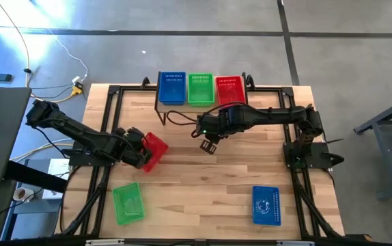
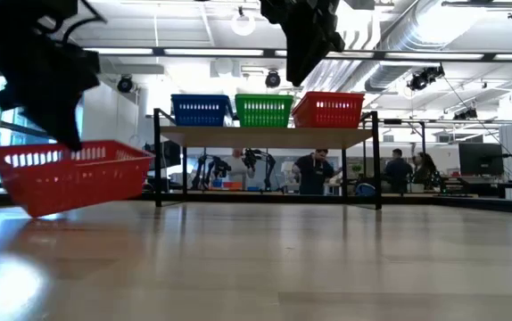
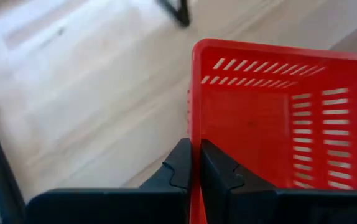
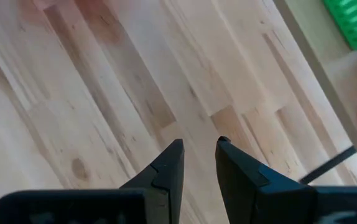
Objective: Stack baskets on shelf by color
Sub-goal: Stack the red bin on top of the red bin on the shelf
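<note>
On the shelf [image 2: 265, 136] at the table's far edge stand a blue basket [image 1: 172, 87], a green basket [image 1: 200, 89] and a red basket [image 1: 229, 89] in a row. My left gripper [image 3: 196, 167] is at the table's left, shut on another red basket [image 1: 156, 149], which shows tilted in the low view [image 2: 69, 178]. My right gripper [image 1: 208, 145] hangs open over the table's middle, in front of the shelf, with nothing between its fingers [image 4: 166, 168]. A green basket [image 1: 128, 203] and a blue basket [image 1: 266, 205] rest on the table near its front edge. My left gripper pinches one side wall of the red basket at its rim [image 3: 193, 134], one finger inside the basket and one outside. The fingers come slanting down from the table's left side. The basket is tilted; whether its lowest corner [image 2: 37, 214] still touches the table I cannot tell.
Black frame rails [image 1: 107, 123] run along the table's left and right sides, by the arms' bases. Bare wood [image 1: 210, 184] lies between the shelf and the two front baskets. People stand in the room beyond the shelf [image 2: 314, 169].
</note>
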